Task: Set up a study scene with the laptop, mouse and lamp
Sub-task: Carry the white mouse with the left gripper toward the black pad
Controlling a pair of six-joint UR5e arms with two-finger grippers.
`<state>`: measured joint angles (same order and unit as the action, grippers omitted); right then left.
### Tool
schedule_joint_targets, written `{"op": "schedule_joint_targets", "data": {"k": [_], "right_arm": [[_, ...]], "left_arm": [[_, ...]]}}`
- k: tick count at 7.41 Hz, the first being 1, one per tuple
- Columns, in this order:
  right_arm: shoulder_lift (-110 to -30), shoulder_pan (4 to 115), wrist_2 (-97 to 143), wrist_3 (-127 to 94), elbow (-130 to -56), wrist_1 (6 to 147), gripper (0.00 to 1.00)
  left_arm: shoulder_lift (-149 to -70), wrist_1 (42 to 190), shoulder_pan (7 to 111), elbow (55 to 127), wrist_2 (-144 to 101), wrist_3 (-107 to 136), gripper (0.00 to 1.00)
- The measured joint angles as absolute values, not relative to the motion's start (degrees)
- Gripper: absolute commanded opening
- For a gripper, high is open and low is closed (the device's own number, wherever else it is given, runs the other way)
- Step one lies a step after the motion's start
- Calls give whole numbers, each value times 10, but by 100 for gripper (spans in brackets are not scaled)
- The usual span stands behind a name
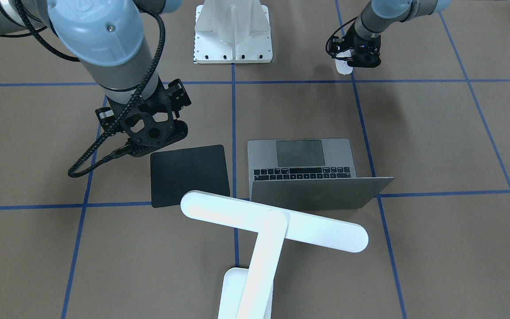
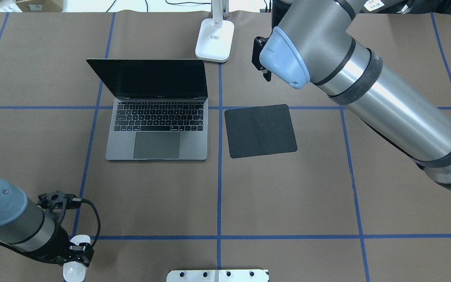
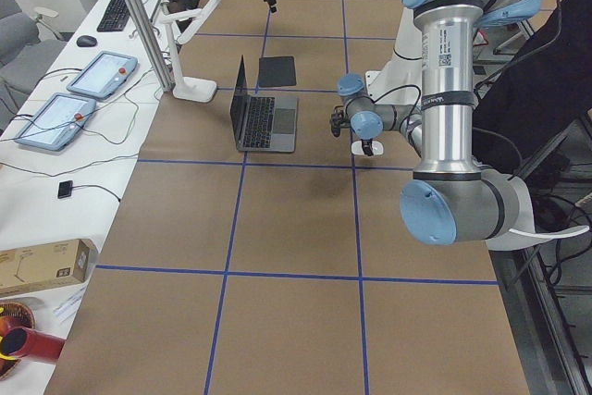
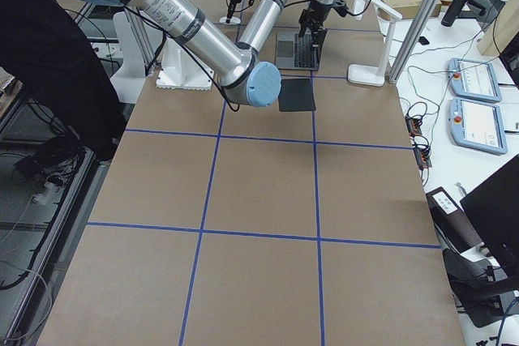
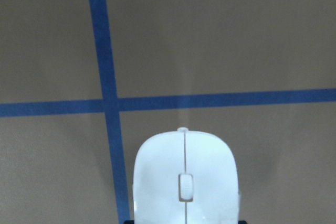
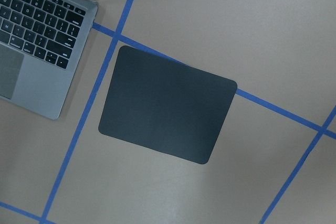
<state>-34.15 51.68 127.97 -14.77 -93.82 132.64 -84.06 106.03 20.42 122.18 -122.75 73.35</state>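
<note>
The open grey laptop (image 1: 299, 153) (image 2: 157, 133) sits at mid-table. The white lamp (image 1: 272, 223) stands behind it, its bar head beyond the laptop's lid; its base (image 2: 215, 39) is at the far edge. The white mouse (image 2: 72, 271) (image 1: 342, 67) is at the near left and fills the bottom of the left wrist view (image 5: 184, 177). My left gripper (image 2: 80, 254) (image 1: 356, 60) is right over it and looks shut on it. My right gripper (image 1: 160, 141) hangs empty and apparently open above the black mouse pad (image 2: 260, 130) (image 6: 168, 103).
The white bolted robot pedestal (image 1: 233, 35) stands at the robot's side of the table. Blue tape lines cross the brown table top (image 2: 288, 196). Tablets and cables lie on a side bench (image 3: 74, 99) beyond the far edge.
</note>
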Motion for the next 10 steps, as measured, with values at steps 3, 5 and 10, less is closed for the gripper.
{"op": "schedule_joint_targets", "data": {"k": [3, 5, 10], "right_arm": [[-365, 518, 1280, -148, -971, 1330, 100], [-378, 519, 1281, -148, -987, 1332, 100], [-396, 533, 1281, -147, -998, 1332, 100]], "left_arm": [[-878, 1057, 240, 1220, -1232, 728, 67], [-918, 1029, 261, 1216, -1238, 722, 67], [-1102, 886, 304, 1166, -1239, 697, 67]]}}
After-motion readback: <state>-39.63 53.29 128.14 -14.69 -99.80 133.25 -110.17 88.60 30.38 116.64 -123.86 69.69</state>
